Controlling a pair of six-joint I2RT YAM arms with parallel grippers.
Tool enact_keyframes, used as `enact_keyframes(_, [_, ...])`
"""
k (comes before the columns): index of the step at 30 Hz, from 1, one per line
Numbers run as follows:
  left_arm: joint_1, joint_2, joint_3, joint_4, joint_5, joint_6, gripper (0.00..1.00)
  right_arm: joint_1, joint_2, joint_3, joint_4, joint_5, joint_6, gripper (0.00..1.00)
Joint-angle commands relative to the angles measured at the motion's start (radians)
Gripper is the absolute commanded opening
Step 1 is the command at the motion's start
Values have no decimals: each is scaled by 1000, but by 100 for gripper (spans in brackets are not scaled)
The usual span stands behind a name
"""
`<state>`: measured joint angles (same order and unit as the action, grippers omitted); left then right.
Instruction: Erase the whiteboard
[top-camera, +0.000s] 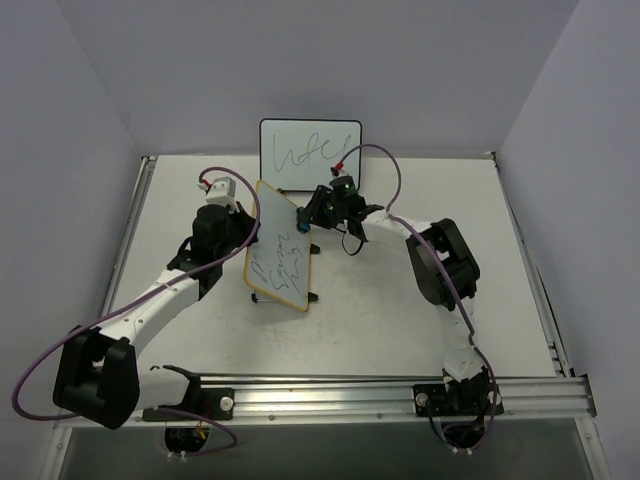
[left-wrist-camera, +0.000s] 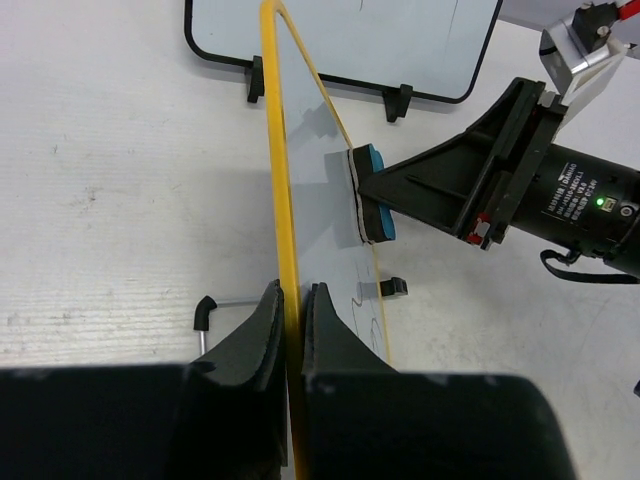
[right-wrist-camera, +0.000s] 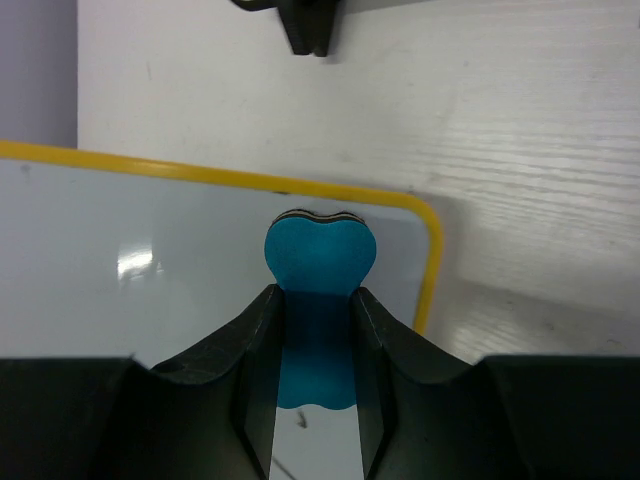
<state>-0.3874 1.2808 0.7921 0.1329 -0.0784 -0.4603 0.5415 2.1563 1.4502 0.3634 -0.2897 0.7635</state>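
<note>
The yellow-framed whiteboard (top-camera: 280, 248) stands tilted at the table's middle, with dark scribbles on its lower half. My left gripper (left-wrist-camera: 292, 300) is shut on the board's yellow frame (left-wrist-camera: 277, 180), seen edge-on in the left wrist view. My right gripper (right-wrist-camera: 316, 315) is shut on a blue eraser (right-wrist-camera: 320, 262), which presses flat against the white surface (right-wrist-camera: 150, 260) near the board's upper corner. From above, the eraser (top-camera: 301, 223) sits at the board's top right part. In the left wrist view the eraser (left-wrist-camera: 371, 194) touches the board's face.
A second, black-framed whiteboard (top-camera: 310, 154) stands upright at the back with one scribble line. Its black clip feet (left-wrist-camera: 399, 101) rest close behind the yellow board. Table rails run along the left edge (top-camera: 130, 235) and near edge (top-camera: 400, 392).
</note>
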Motion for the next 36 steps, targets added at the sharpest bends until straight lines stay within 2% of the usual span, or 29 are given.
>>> enact_keyframes(1, [-38,31,-31,-124,60,132,2,127,-78,22,5,-109,23,0])
enact_keyframes(8, [-38,31,-34,-125,51,127,2,155,-130,-112,123,-82,69,0])
enact_keyframes(21, [-38,23,-47,-122,40,117,2,81,-81,-412,385,-83,123,0])
enact_keyframes(36, [-39,-17,-111,-84,17,107,2,54,-23,-425,342,-40,74,0])
